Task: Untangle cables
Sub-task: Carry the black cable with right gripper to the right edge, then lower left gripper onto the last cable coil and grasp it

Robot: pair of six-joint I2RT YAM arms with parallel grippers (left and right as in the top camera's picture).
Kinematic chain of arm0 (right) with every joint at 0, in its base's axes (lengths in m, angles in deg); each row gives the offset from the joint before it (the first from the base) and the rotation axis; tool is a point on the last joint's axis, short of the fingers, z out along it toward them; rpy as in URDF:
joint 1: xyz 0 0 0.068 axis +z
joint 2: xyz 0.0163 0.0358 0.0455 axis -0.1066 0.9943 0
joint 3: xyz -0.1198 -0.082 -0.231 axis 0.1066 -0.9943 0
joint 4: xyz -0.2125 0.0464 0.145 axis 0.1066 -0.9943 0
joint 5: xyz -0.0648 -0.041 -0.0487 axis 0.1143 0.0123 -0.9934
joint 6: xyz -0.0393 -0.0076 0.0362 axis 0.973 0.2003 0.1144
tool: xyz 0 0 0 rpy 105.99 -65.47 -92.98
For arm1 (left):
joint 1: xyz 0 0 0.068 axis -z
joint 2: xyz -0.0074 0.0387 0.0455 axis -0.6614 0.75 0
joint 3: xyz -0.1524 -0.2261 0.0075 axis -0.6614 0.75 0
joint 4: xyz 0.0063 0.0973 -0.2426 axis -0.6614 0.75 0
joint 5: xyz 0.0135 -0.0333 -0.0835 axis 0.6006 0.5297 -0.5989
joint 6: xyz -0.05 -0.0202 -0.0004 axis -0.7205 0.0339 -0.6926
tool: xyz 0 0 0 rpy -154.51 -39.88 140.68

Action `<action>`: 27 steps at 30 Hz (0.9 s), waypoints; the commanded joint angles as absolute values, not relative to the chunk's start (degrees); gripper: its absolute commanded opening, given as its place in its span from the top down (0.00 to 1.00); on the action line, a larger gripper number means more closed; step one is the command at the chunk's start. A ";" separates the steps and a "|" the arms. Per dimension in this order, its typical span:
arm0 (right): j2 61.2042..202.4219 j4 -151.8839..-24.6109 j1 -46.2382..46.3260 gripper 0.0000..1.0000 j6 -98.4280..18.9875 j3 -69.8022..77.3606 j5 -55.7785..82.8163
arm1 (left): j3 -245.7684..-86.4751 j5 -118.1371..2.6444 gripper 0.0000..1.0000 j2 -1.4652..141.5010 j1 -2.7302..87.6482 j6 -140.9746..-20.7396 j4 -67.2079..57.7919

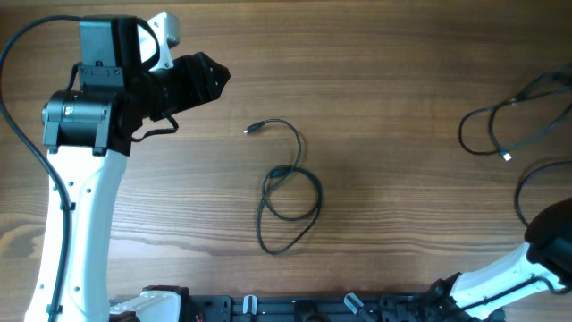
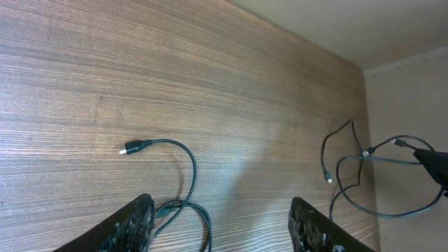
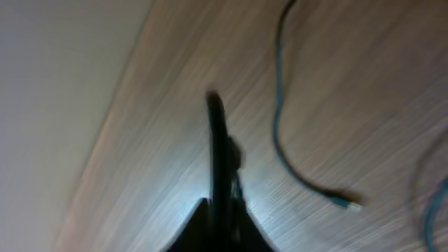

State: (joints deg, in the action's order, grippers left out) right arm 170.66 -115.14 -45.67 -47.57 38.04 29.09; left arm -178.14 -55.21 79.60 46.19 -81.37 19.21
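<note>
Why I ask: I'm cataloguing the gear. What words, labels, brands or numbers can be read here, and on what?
No text can be read in any view.
Left arm: no lettering shows on its shells.
Plug: too small to show any marking.
Right wrist view: blurred, nothing legible on the cable.

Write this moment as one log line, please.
left claw open, empty | right claw blurred, nearly shut | centre cable looped, untouched | other cable far right

Matt wood-grain table (image 1: 402, 54); thin black cables (image 1: 279, 171) (silvery metal plug tips (image 1: 250, 131)).
</note>
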 commanded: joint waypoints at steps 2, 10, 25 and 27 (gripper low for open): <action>171.87 -114.55 -45.95 0.42 -48.53 37.78 21.31 | -178.30 -54.64 0.37 79.82 46.40 -80.85 19.21; 171.80 -116.65 -45.95 0.00 -48.05 37.91 23.87 | -178.30 -54.66 0.36 79.82 46.40 -80.85 19.26; 170.45 -122.20 -25.15 0.00 -30.34 37.89 35.23 | -167.85 -53.79 0.44 84.48 52.83 -77.41 24.85; 170.45 -122.33 -22.33 0.00 -30.34 37.89 32.39 | -164.72 -53.83 0.48 85.57 53.73 -75.36 24.68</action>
State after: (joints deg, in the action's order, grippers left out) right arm 170.97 -122.29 -25.04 -31.81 38.04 36.28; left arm -168.96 -54.56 84.19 52.44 -78.84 24.90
